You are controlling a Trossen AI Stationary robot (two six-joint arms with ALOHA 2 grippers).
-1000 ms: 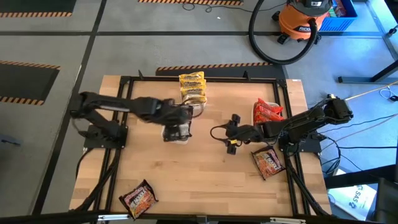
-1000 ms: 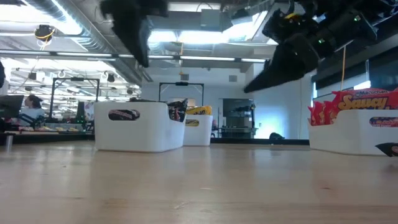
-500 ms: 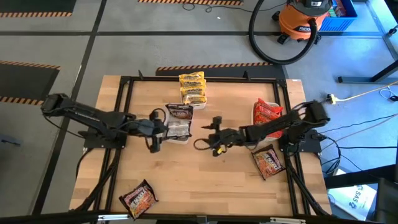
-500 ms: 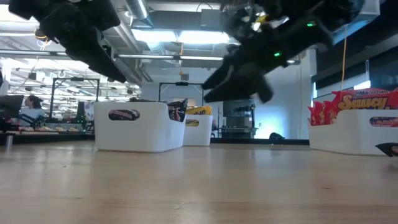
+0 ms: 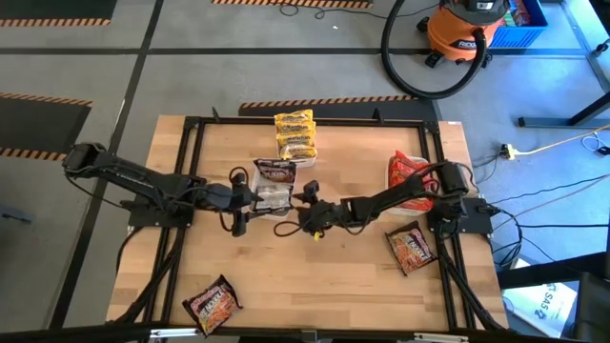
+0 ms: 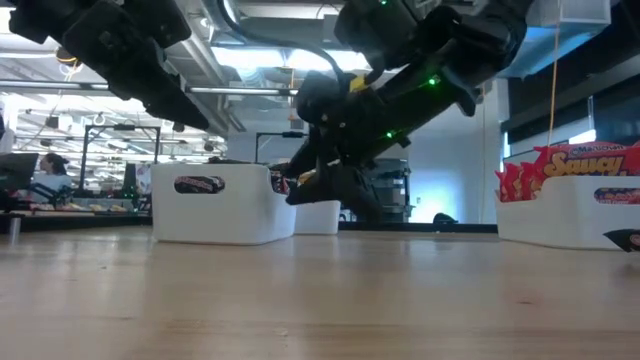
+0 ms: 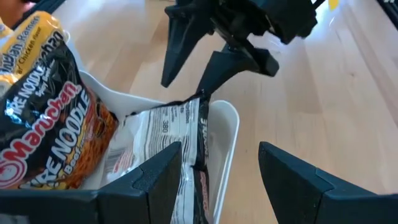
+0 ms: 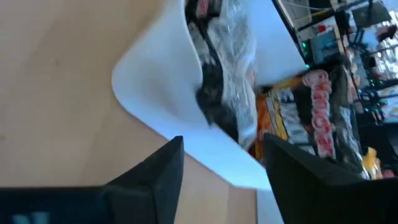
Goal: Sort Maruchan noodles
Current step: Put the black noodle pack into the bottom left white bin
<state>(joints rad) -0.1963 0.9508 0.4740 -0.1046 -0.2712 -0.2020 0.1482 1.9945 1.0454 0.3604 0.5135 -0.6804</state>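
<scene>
Writing: the dark packets (image 7: 46,134) in the middle white tray (image 7: 225,140) read "Maruchan" and "Noodle"; behind them a yellow packet (image 7: 31,34) shows "Ramen" and "Chicken Flavor".
Red packets (image 6: 575,165): standing in the right-hand tray (image 6: 560,215), "Saucy" is legible.
Left tool (image 7: 217,171): fingers about half open, nothing in them, just beside the middle tray.
Right tool (image 5: 312,211): at that tray's other side, jaws parted, apparently empty.
Loose packets: one (image 5: 212,304) at the worktop's (image 5: 315,276) front-left, one (image 5: 411,248) by the right arm's base; print too small to read.
Cut off: a packet (image 6: 625,240) at the low view's edge.
</scene>
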